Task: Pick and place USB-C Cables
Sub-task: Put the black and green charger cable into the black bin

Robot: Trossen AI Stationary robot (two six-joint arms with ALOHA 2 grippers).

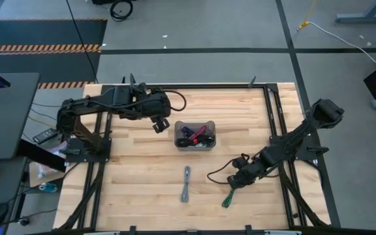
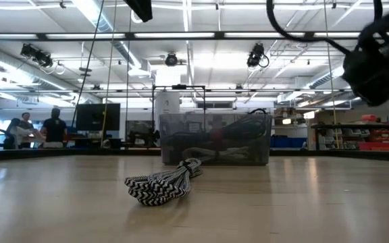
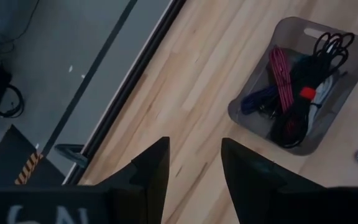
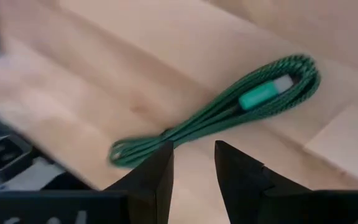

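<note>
A green bundled cable (image 4: 229, 109) lies flat on the wooden table near its front right, and also shows in the high view (image 1: 228, 198). My right gripper (image 4: 193, 165) (image 1: 237, 181) is open just above it and holds nothing. A grey braided cable (image 1: 186, 183) (image 2: 164, 182) lies on the table in front of the bin. The translucent grey bin (image 1: 195, 136) (image 3: 303, 87) holds several cables: maroon, purple, and black with a red tie. My left gripper (image 1: 156, 124) (image 3: 194, 168) is open and empty, raised to the left of the bin.
Black rails (image 1: 276, 130) run along the table's left, right and far sides. Bare wood lies left of the grey cable (image 1: 136, 176). People and shelves show in the room beyond the table (image 2: 39, 128).
</note>
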